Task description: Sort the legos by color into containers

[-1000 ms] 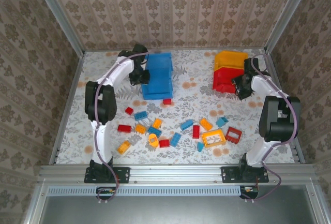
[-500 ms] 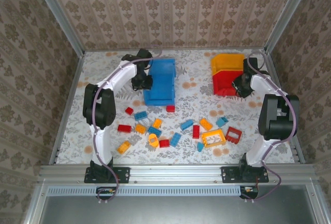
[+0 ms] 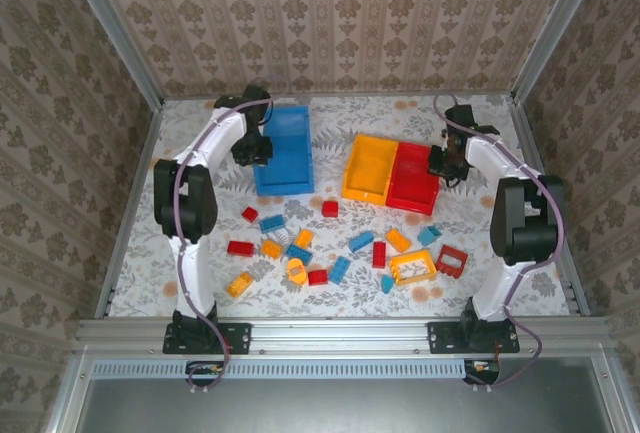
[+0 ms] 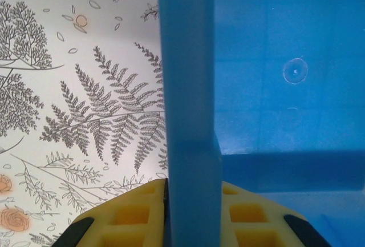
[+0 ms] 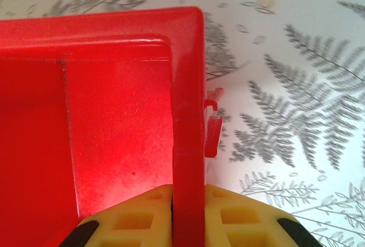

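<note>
Lying scattered across the near half of the flowered table [image 3: 150, 253] are the legos [image 3: 340, 269], red, blue and orange-yellow, with a yellow window frame [image 3: 412, 267] and a red frame [image 3: 452, 260] sitting toward the right. Farther back, the left gripper [image 4: 193, 201] is clamping the blue bin [image 3: 288, 158] by its left wall. The right gripper [image 5: 188, 201] is pinching the right wall of the red bin [image 3: 412, 181], which is sitting flush against the yellow-orange bin [image 3: 368, 168] on its left.
</note>
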`<state>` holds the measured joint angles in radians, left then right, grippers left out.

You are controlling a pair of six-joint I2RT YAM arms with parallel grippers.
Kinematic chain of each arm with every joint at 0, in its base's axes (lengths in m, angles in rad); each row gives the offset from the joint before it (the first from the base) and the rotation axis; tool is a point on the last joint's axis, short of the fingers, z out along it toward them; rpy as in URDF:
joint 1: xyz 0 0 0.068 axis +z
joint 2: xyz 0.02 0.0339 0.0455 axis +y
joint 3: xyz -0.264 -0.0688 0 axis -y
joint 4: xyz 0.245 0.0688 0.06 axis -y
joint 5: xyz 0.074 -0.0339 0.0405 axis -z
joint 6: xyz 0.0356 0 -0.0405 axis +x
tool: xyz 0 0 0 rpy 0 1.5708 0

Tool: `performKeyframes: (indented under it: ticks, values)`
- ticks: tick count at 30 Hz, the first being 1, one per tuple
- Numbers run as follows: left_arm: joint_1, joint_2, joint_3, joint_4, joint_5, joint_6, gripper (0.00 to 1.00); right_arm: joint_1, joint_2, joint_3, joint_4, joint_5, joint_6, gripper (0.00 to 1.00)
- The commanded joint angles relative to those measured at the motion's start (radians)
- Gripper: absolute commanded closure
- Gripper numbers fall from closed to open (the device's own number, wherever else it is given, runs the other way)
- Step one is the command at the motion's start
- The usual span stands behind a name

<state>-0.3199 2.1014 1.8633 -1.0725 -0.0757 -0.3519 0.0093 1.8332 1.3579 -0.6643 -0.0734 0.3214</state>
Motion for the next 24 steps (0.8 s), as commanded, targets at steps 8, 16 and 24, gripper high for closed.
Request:
performKeyframes:
  ticks: [8, 16, 24]
  values:
    - [-0.026, 0.083, 0.119, -0.052, 0.019, 0.024, 1.0, 0.041, 0.19, 0.27, -0.093, -0.073, -0.167, 0.84]
    - [-0.043, 0.092, 0.119, -0.057, 0.037, 0.015, 1.0, 0.05, 0.326, 0.454, -0.162, -0.093, -0.196, 0.83]
    - [-0.044, 0.087, 0.108, -0.064, 0.031, -0.002, 0.97, 0.051, 0.359, 0.529, -0.193, -0.085, -0.185, 0.7]
